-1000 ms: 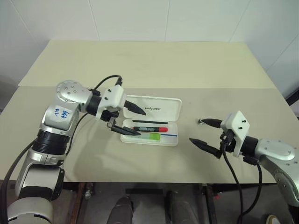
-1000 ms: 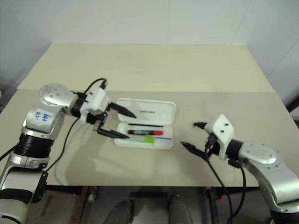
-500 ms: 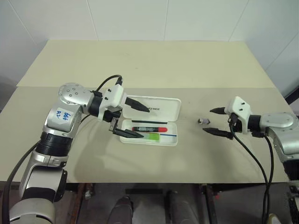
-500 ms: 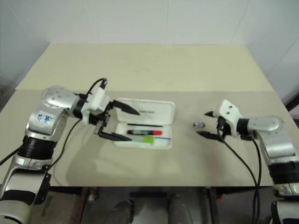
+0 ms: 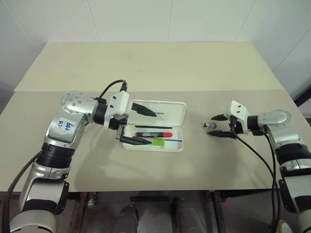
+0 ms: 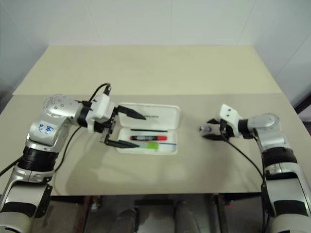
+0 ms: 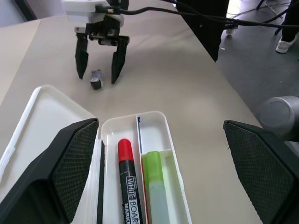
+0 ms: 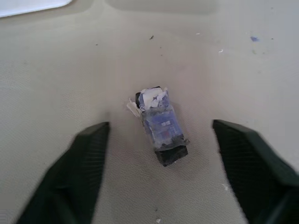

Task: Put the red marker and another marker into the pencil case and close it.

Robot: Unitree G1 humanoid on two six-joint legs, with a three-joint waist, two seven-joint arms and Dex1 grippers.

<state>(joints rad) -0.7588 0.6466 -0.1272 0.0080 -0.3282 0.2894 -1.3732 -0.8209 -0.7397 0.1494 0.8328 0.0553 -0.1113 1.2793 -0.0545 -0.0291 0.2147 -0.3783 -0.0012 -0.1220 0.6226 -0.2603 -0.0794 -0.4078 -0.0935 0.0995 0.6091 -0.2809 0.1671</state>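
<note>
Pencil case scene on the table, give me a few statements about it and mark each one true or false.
1. The pencil case lies open. True.
2. The red marker lies on the table outside the case. False: it lies inside the case's tray.
3. The green marker lies beside the red marker in the tray. True.
4. The right gripper is shut on the small grey object. False: its fingers stand apart on either side of it.
5. The left gripper is open at the case's end. True.

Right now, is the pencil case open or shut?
Open: the pencil case lid lies flat behind its tray, showing the red marker and green marker inside.
</note>
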